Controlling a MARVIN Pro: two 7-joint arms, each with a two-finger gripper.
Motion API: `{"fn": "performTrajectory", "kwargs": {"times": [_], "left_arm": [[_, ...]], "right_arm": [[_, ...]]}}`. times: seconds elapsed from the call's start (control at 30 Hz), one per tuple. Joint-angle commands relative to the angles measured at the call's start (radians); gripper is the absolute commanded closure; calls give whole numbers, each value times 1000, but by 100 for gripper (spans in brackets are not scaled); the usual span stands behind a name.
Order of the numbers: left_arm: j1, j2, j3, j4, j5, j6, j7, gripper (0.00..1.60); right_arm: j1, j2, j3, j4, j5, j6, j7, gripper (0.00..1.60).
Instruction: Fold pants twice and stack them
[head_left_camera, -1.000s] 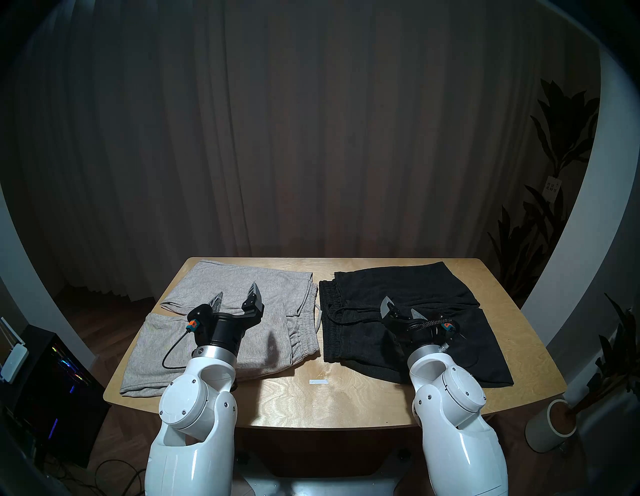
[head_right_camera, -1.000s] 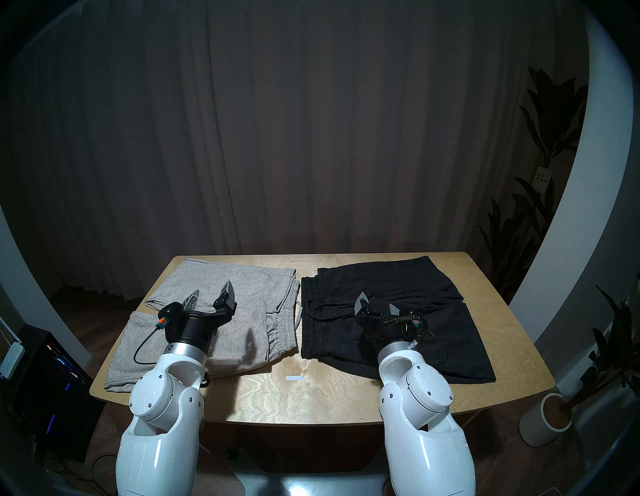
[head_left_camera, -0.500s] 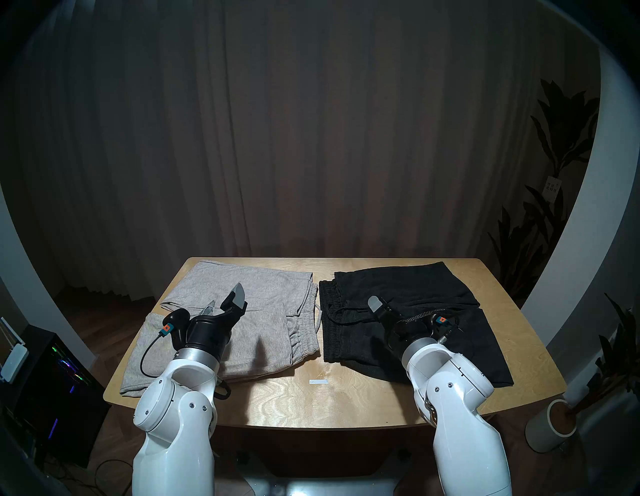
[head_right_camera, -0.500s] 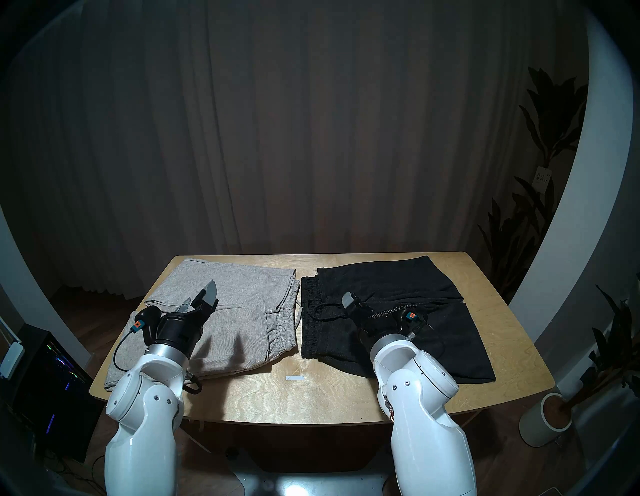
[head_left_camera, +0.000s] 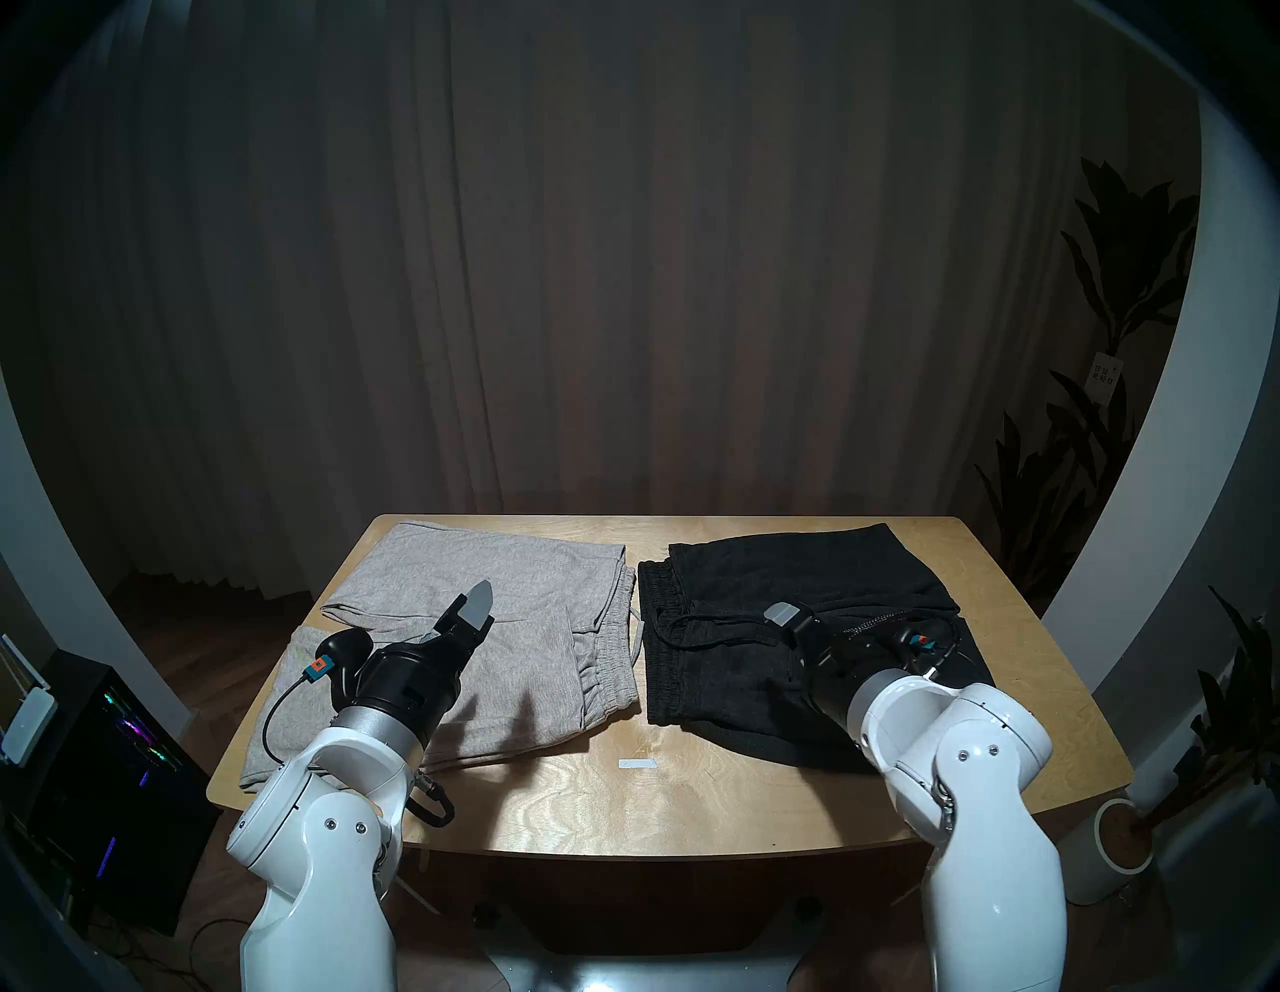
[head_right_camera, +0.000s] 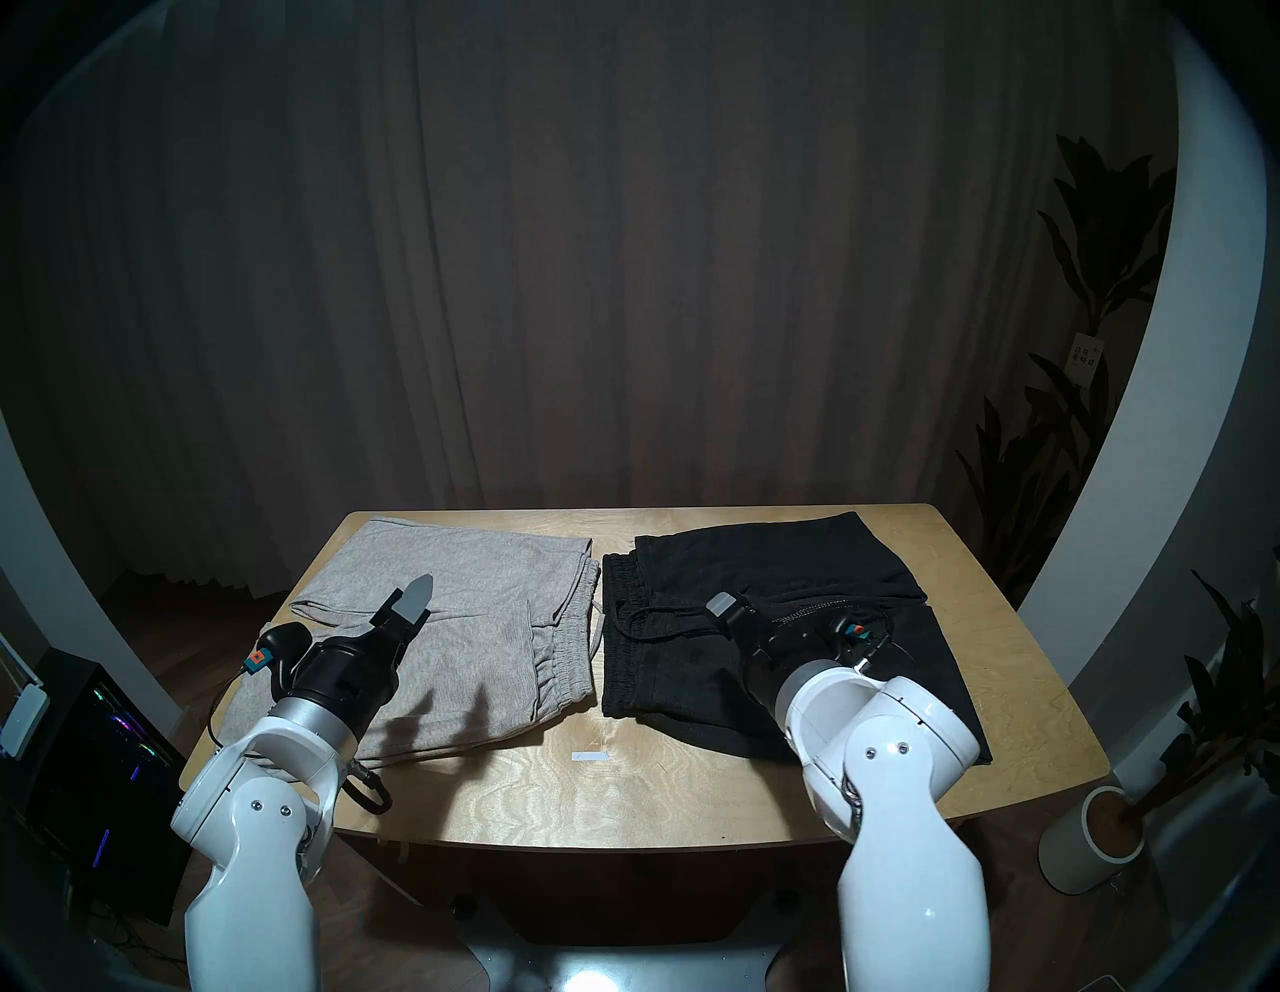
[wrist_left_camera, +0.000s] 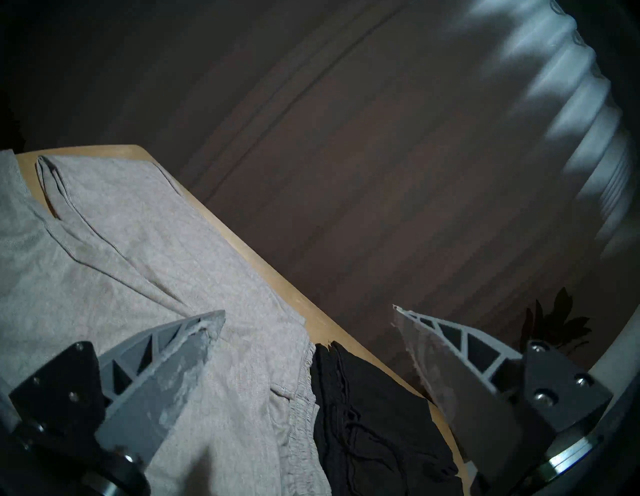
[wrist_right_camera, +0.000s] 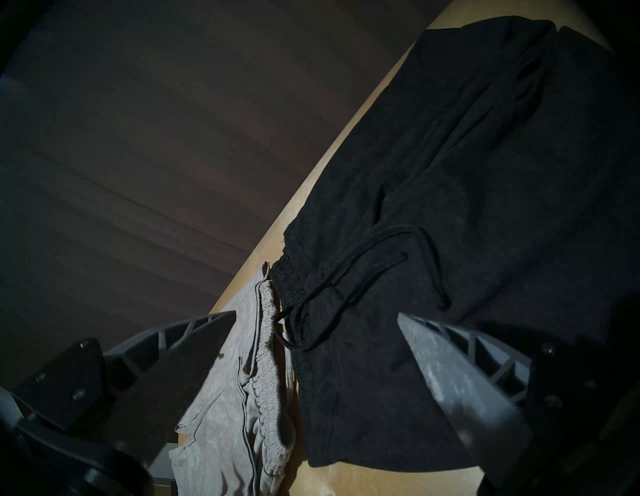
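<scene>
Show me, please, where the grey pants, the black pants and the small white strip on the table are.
grey pants (head_left_camera: 485, 575), head left view, on the far leg panel.
black pants (head_left_camera: 817, 568), head left view, on the far leg panel.
white strip (head_left_camera: 637, 764), head left view, on its middle, on the bare wood.

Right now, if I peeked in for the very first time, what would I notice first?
Probably the two pairs of pants lying side by side on the wooden table: grey pants on the left, black pants on the right, waistbands nearly meeting in the middle. Next, two big white robot arms reach in from the bottom, the left gripper open above the grey pair and the right gripper open above the black pair, holding nothing.
</scene>
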Motion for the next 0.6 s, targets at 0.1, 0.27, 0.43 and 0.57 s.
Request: {"fn": "performTrajectory", "kwargs": {"times": [0.1,0.27,0.43,0.57], "left_arm": [[13,10,19,-61,1,35,0,0],[40,-12,21,-83,10,23,18,0],[91,-50,-13,-111,-18,-33,33,0],[160,-89,-60,-143,-26,-95,7,0]], "right_arm": [[-14,3,20,-47,84,64,23,0],[4,17,-42,-31,58,70,57,0],[29,33,-92,-2,52,86,85,0],[39,36,-120,23,41,81,97,0]]}}
